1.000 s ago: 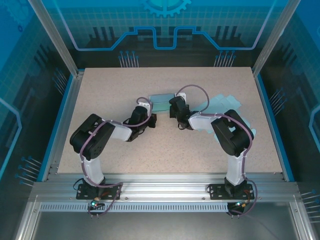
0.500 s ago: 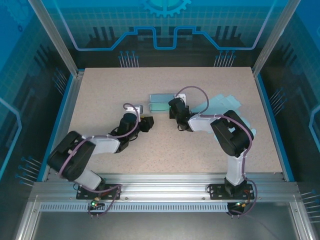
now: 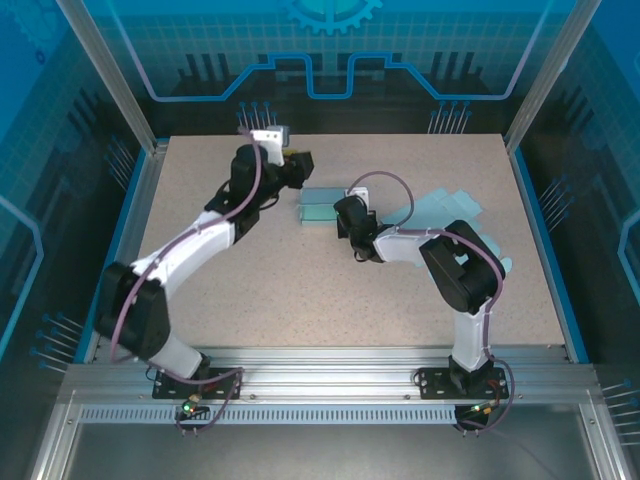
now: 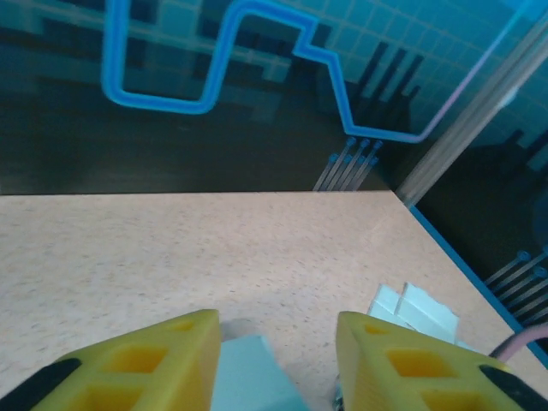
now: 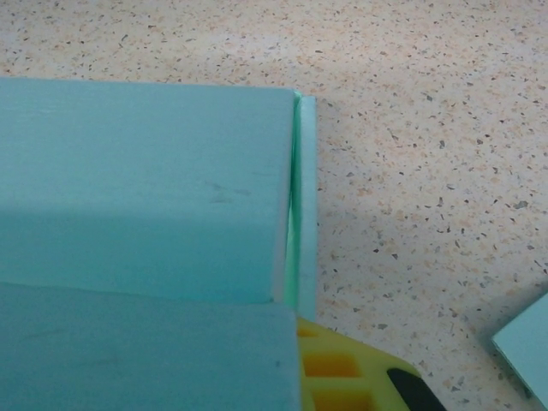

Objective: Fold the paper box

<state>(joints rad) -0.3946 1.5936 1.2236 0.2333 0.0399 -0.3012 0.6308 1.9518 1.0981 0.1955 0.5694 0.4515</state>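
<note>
the paper box (image 3: 320, 204) sits on the table (image 3: 300, 300) a little far of centre, a pale teal block lying with its long side running left to right. the right gripper (image 3: 344, 214) is at the box's right end and touches it; its jaws are pressed together, and in the right wrist view a teal panel of the box (image 5: 145, 171) lies over one yellow finger (image 5: 338, 364), so it seems pinched onto a thin wall of the box, with a narrow flap edge standing just beside the main panel. the left arm reaches out toward the far left of the table, and the left gripper (image 3: 299, 164) hangs just far and left of the box, not touching it. its two yellow fingers (image 4: 163, 355) stand partly apart with nothing gripped between them; through the gap the left wrist view looks down on a corner of the box (image 4: 253, 372) and bare table beyond. to the right of the box lies a stack of flat paper sheets (image 3: 445, 212), fanned out, also seen pale at the right of the left wrist view (image 4: 415, 312).
</note>
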